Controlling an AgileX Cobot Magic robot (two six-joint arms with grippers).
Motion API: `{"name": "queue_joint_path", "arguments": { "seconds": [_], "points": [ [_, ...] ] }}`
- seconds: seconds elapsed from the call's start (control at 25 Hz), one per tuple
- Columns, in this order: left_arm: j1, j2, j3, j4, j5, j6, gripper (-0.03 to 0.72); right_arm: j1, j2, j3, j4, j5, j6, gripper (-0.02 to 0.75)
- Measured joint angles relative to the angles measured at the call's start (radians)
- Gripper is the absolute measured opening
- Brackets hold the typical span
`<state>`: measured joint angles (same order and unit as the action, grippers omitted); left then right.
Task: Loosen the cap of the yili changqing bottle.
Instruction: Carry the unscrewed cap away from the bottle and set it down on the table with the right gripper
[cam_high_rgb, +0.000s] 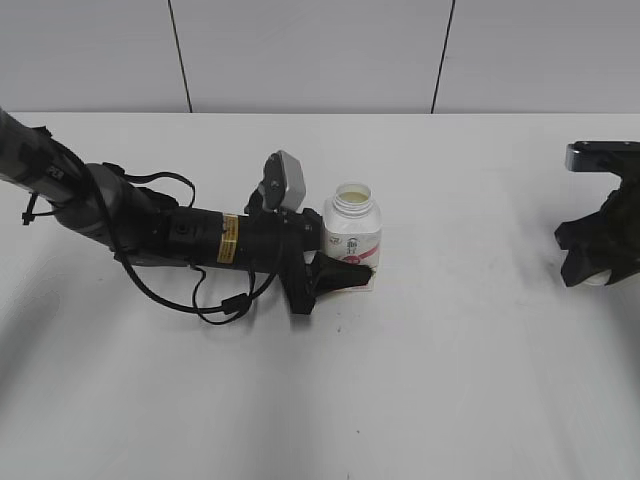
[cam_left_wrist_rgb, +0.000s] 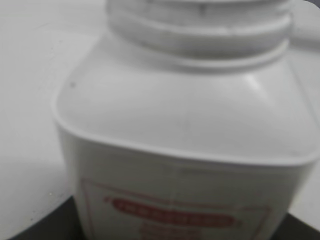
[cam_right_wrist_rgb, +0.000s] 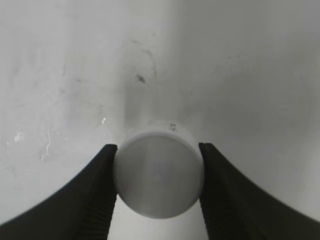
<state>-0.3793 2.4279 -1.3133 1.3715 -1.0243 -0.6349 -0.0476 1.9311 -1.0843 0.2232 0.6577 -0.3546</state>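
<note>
The yili changqing bottle (cam_high_rgb: 352, 238) stands upright on the white table, its wide round neck open with no cap on it. My left gripper (cam_high_rgb: 340, 274) is shut on the bottle low on its body. The bottle fills the left wrist view (cam_left_wrist_rgb: 185, 130), blurred, with its red label low. The white cap (cam_right_wrist_rgb: 158, 176) is off the bottle and sits between the jaws of my right gripper (cam_right_wrist_rgb: 158, 180), which is shut on it. In the exterior view my right gripper (cam_high_rgb: 598, 262) is at the far right, low near the table, with a bit of the white cap (cam_high_rgb: 597, 279) showing.
The left arm (cam_high_rgb: 150, 225) with its looping cable lies across the table's left half. A pale wall with dark seams stands behind the table. Faint scuff marks (cam_right_wrist_rgb: 140, 77) show on the table under the right gripper.
</note>
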Motion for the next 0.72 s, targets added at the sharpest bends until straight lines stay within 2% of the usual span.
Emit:
{"name": "queue_joint_path", "arguments": {
  "seconds": [0.72],
  "points": [
    [0.000,0.000,0.000,0.000,0.000,0.000,0.394,0.000,0.017,0.000,-0.010,-0.002,0.000,0.387]
  ]
}}
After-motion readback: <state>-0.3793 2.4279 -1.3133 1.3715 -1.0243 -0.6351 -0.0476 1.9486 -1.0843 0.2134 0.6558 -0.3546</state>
